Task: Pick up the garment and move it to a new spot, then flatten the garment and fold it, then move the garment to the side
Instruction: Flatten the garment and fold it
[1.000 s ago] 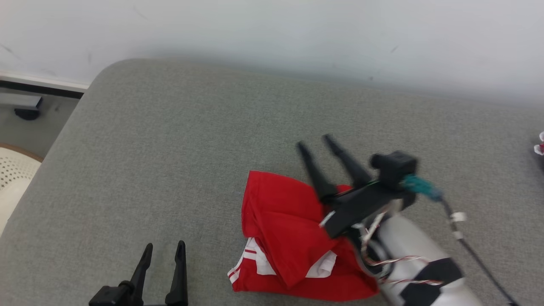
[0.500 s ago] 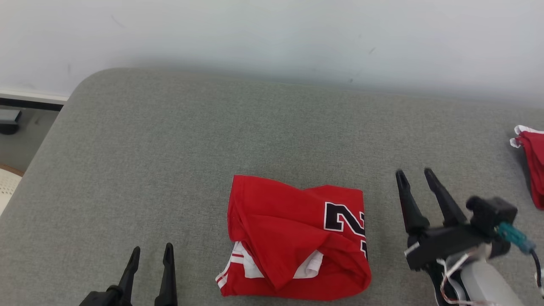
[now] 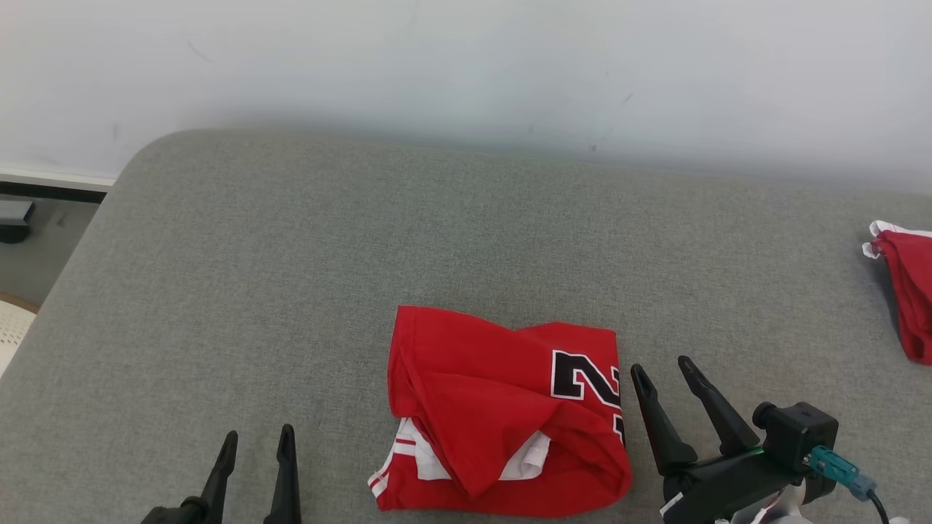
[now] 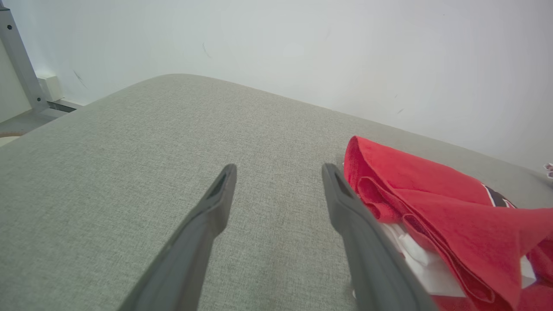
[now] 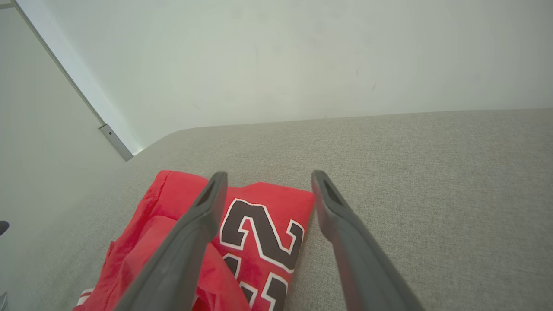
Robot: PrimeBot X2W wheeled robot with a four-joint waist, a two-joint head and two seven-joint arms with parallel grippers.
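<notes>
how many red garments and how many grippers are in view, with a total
red fabric garments: 2, folded numbered jersey and red garment at the right edge
black two-finger grippers: 2, left gripper and right gripper
total: 4

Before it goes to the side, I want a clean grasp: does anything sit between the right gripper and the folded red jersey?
Nothing visible does. The right gripper stands open just right of the red jersey, bare grey fabric surface between them.

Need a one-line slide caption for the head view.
Roughly folded red jersey on the grey cushion, open left gripper and open right gripper either side, both empty.
</notes>
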